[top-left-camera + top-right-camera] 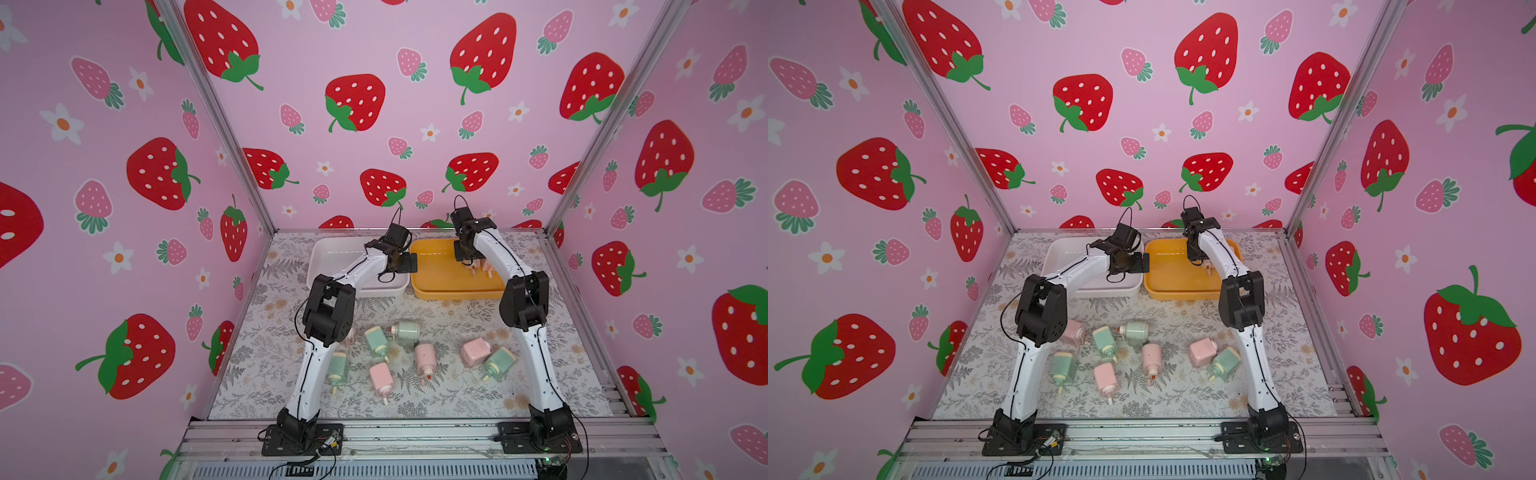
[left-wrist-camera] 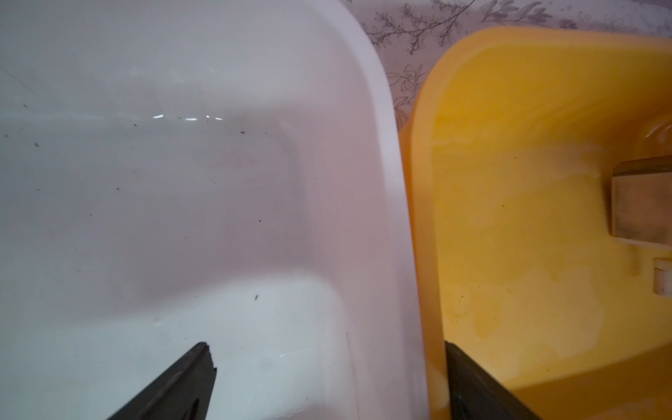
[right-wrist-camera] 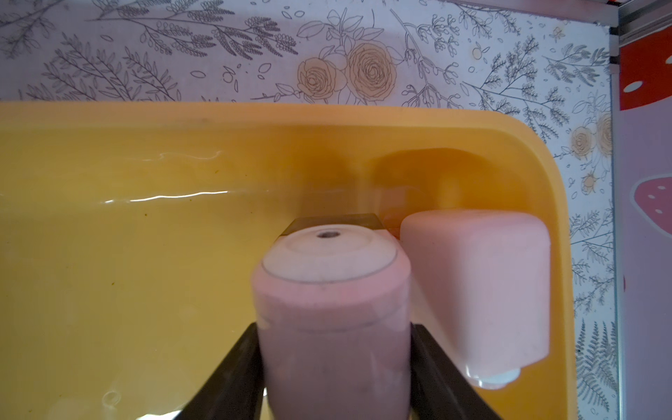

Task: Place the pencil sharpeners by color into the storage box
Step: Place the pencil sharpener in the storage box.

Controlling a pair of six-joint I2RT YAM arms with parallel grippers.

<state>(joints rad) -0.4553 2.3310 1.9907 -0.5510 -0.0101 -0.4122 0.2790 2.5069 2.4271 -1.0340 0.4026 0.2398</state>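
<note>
My right gripper (image 3: 334, 329) is shut on a pale pink pencil sharpener (image 3: 331, 287), cream end facing away, low inside the yellow storage box (image 3: 545, 152). A second pink sharpener (image 3: 480, 283) lies right beside it near the box's corner. In both top views the right gripper (image 1: 467, 259) reaches down into the yellow box (image 1: 453, 295). My left gripper (image 2: 327, 349) is open and empty, straddling the touching walls of the white box (image 2: 145, 182) and the yellow box (image 2: 509, 218). In a top view the left gripper (image 1: 409, 262) hovers at that seam.
Loose on the floral table lie green sharpeners (image 1: 376, 340), (image 1: 405, 331), (image 1: 498, 363), (image 1: 337, 368) and pink ones (image 1: 424, 357), (image 1: 474, 351), (image 1: 381, 376). Another pink one (image 1: 1073, 331) sits by the left arm's elbow. The white box (image 1: 320, 253) holds nothing visible.
</note>
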